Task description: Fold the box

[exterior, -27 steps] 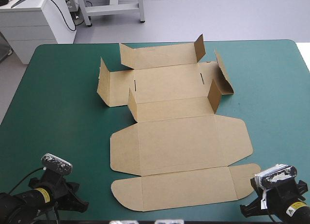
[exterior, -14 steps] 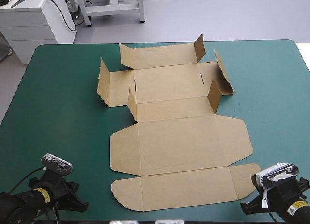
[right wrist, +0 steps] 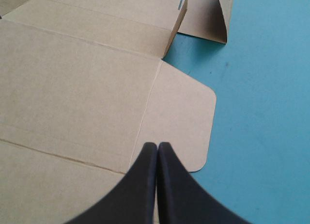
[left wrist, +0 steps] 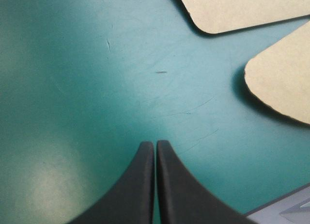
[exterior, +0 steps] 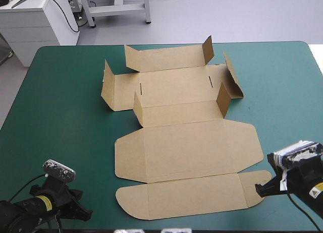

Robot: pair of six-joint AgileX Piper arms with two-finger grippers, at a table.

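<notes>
**Teal-green cover, box flat, both grippers shut on nothing**

Teal-green cover (exterior: pixel 60 92) fills my high view, and I read it near to far. At 7 o'clock on the table sits the left gripper (left wrist: pixel 155 144), fingers pressed together in one arch with nothing between them. It is over bare cover, and the box's two rounded near-left corners lie ahead of it toward 2 o'clock, apart from it.

At 5 o'clock is the right gripper (right wrist: pixel 157 145), likewise closed and empty. Its tip is over the box's near-right rounded flap (exterior: pixel 256 185), beside the crease. It does not touch the board.

That makes the right arm the nearer one, and I judge the coming move hangs on it: the sheet lies ahead of that tip, toward 11 o'clock.

From there the box (exterior: pixel 186 147) runs from the near edge past the middle of the table, its long axis 6 to 12 o'clock and its creases 9 to 3. The flat lid end points at me. The far panels carry short walls (exterior: pixel 223 99), partly raised and not yet tucked.
</notes>
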